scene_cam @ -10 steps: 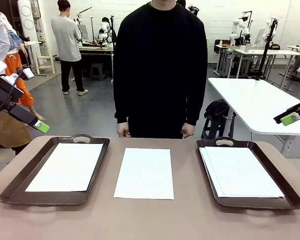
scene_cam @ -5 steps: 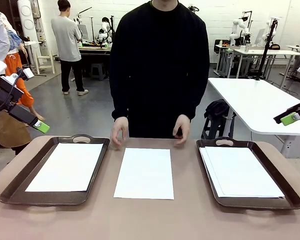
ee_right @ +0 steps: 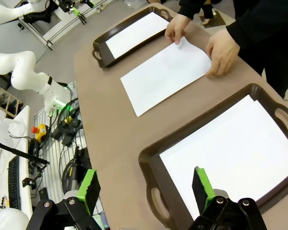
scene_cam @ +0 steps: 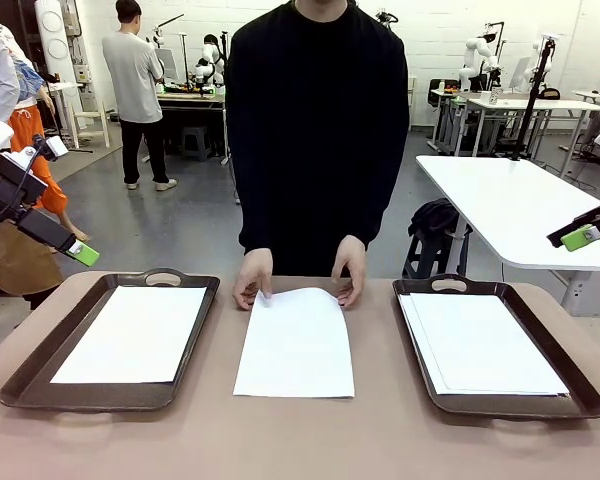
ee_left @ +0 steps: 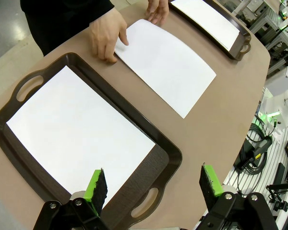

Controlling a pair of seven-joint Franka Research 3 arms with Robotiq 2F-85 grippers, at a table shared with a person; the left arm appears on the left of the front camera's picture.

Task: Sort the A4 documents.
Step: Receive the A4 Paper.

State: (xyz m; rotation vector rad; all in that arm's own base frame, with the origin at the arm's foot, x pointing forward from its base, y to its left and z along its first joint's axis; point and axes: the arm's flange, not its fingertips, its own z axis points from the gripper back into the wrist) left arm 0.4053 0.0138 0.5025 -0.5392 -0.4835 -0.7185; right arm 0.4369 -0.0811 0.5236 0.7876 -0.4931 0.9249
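Clearly, the main risk lies with the thin white A4 sheet (scene_cam: 294, 342) on the bare brown table (scene_cam: 380, 440) between the trays: the person's hands (scene_cam: 253, 277) press its far edge, which bows upward, so a gripper coming in now could crease the paper or meet the fingers. The left dark brown handled tray (scene_cam: 35, 385) holds one white sheet (scene_cam: 132, 334) lying flat. The right dark brown handled tray (scene_cam: 570, 385) holds a small, slightly fanned stack of white sheets (scene_cam: 483, 344). The left gripper (ee_left: 153, 182) hangs with jaws wide and empty above the left tray's near end; the right gripper (ee_right: 143, 189) hangs likewise, wide and empty, above the right tray.
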